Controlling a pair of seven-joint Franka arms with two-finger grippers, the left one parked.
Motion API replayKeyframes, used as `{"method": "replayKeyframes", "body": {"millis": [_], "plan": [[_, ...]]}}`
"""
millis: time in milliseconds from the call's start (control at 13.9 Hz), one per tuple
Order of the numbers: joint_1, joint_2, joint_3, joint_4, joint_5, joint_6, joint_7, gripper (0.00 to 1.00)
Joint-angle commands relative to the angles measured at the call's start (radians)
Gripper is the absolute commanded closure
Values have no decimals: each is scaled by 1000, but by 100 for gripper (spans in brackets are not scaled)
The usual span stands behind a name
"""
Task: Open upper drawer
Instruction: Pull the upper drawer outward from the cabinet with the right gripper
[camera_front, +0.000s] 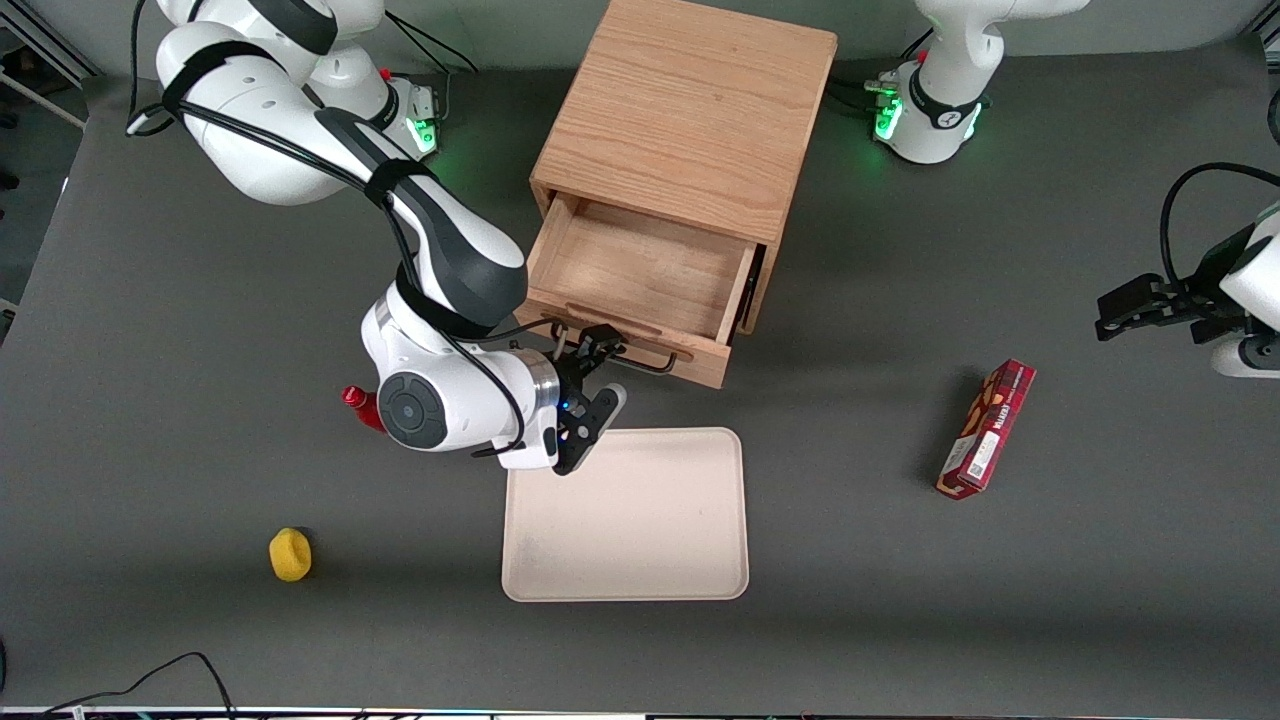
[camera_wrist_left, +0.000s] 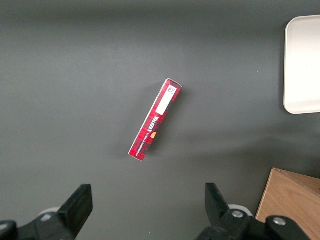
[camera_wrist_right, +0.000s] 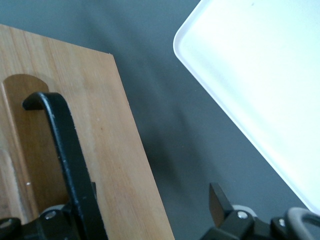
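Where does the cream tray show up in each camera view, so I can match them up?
Front view: the cream tray lies on the table, nearer the camera than the upper drawer, beside the hand.
Left wrist view: only one end shows.
Right wrist view: one rounded corner.
Shared landmark: the tray itself.

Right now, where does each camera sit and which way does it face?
Front: high, looking down on the table; upper drawer pulled out, gripper open at its handle.
Left wrist: faces down at the red box; parked fingers show.
Right wrist: close on the drawer front, handle and tray.
The tray shows in all three views.
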Motion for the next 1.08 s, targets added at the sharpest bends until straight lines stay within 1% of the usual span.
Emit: {"method": "replayKeyframes", "body": {"millis": [0, 288, 360, 432, 504, 648, 1008], "plan": [[4, 2, 5, 68, 8, -66, 13, 0], [6, -22, 2, 58, -15, -69, 21, 0], [18, -43, 8, 48, -58, -71, 30, 0], [26, -62, 17, 31, -146, -71, 39, 0], [21, -58, 31, 20, -179, -71, 47, 0], [14, -58, 50, 15, -181, -71, 48, 0], [15, -32, 50, 19, -182, -57, 47, 0]]}}
